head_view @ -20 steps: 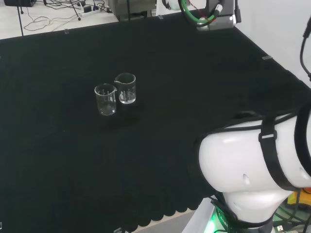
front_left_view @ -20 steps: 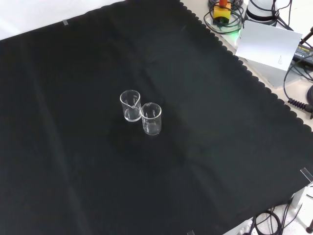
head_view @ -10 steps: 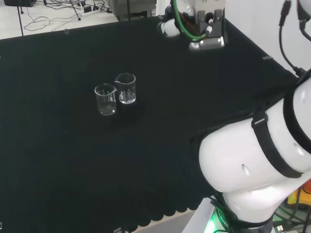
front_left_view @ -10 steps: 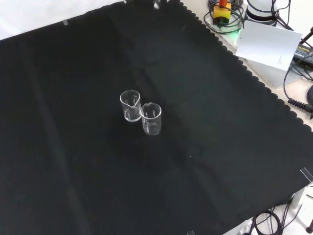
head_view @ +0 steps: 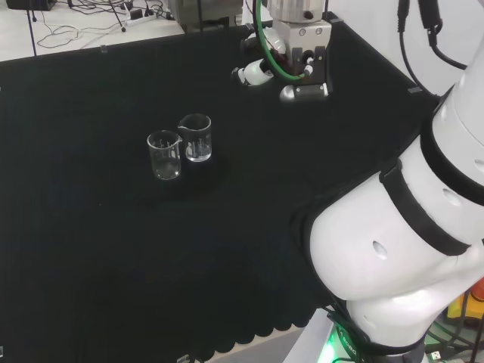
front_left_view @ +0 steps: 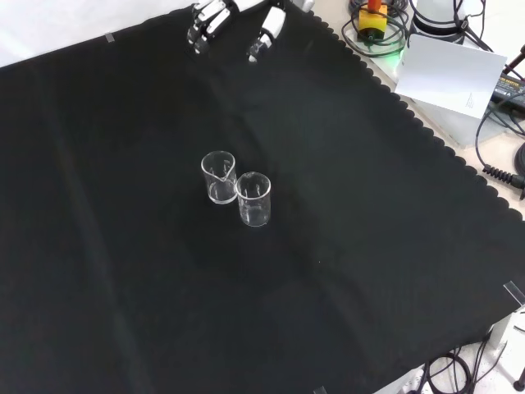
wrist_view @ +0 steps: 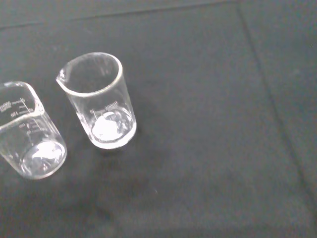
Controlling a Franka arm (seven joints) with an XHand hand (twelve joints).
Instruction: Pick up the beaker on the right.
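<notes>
Near the middle of the black cloth (head_view: 91,249), in the head view, two clear beakers stand upright and close together. The left beaker (head_view: 164,155) sits a little nearer that view's lower edge, and the right beaker (head_view: 196,138), the task's thing, sits just behind and beside it with its spout turned toward its neighbour. Both look empty. In the front view the same pair reads differently: the target (front_left_view: 219,177) is the upper-left one and the other (front_left_view: 253,199) lies toward the lower right.

Farther right in the head view, toward the cloth's far edge, the hand (head_view: 253,73) hangs above the cloth, well apart from the glassware. In the front view, at the cloth's top edge, its fingers (front_left_view: 205,20) and thumb are spread and relaxed, holding nothing.

The step in hand appears to be the approach. To do it well, the hand should probably come at the right beaker (wrist_view: 100,101) from its free side, away from the close neighbour (wrist_view: 27,131). The fingers and thumb should stay wide until they bracket the wall, since a finger slipped between the two glasses could knock the other one over.
</notes>
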